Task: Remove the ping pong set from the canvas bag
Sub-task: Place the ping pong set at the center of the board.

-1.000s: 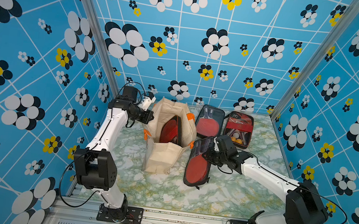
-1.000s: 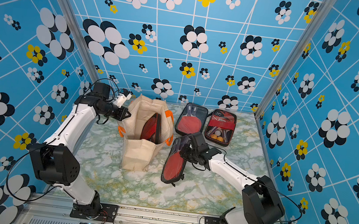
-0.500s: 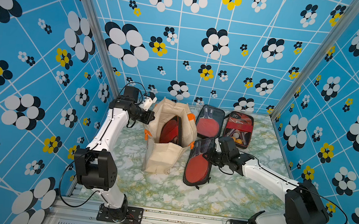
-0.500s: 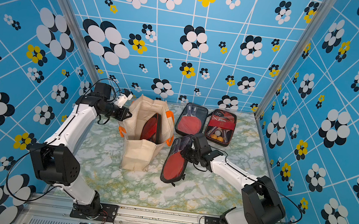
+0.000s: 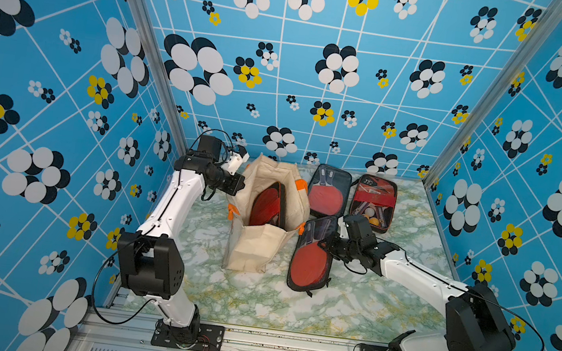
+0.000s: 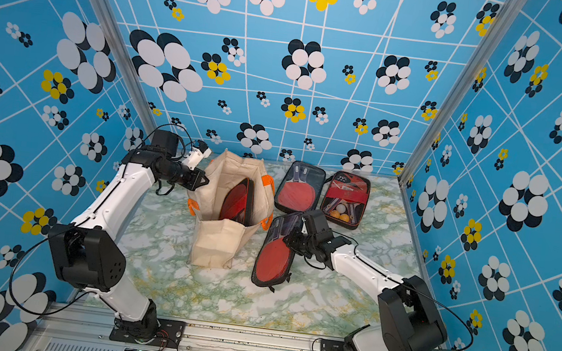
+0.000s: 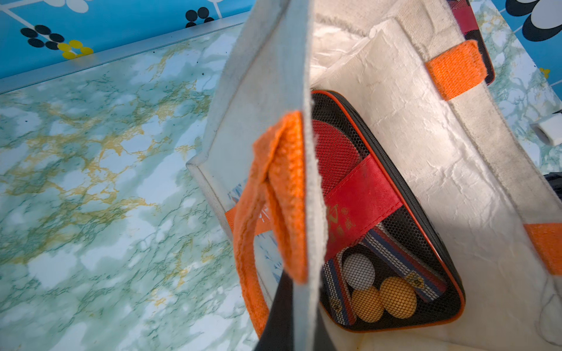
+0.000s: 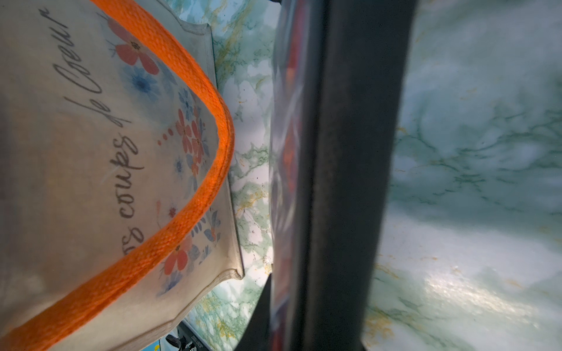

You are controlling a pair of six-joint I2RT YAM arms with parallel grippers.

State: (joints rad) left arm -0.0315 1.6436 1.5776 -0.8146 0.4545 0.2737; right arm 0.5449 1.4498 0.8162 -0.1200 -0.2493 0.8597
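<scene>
The cream canvas bag [image 5: 255, 250] [image 6: 216, 245] stands upright and open mid-table, with orange handles [image 7: 273, 194]. One ping pong set [image 5: 266, 205] [image 6: 238, 202] [image 7: 365, 212], a black mesh case with a red paddle and balls, stands on edge inside it. My left gripper [image 5: 239, 187] [image 6: 203, 181] [image 7: 292, 319] is shut on the bag's left rim by a handle. My right gripper [image 5: 327, 244] [image 6: 291, 239] [image 8: 304, 328] is shut on the edge of a second ping pong set [image 5: 311, 260] [image 6: 275, 256] [image 8: 349, 152]. That set is outside the bag, tilted just to its right, low over the table.
Two more black paddle cases lie at the back right: one showing a red paddle [image 5: 328, 193] [image 6: 301, 190], one with a red band and balls [image 5: 374, 202] [image 6: 344, 200]. Blue patterned walls enclose the marble table [image 5: 366, 303] on three sides.
</scene>
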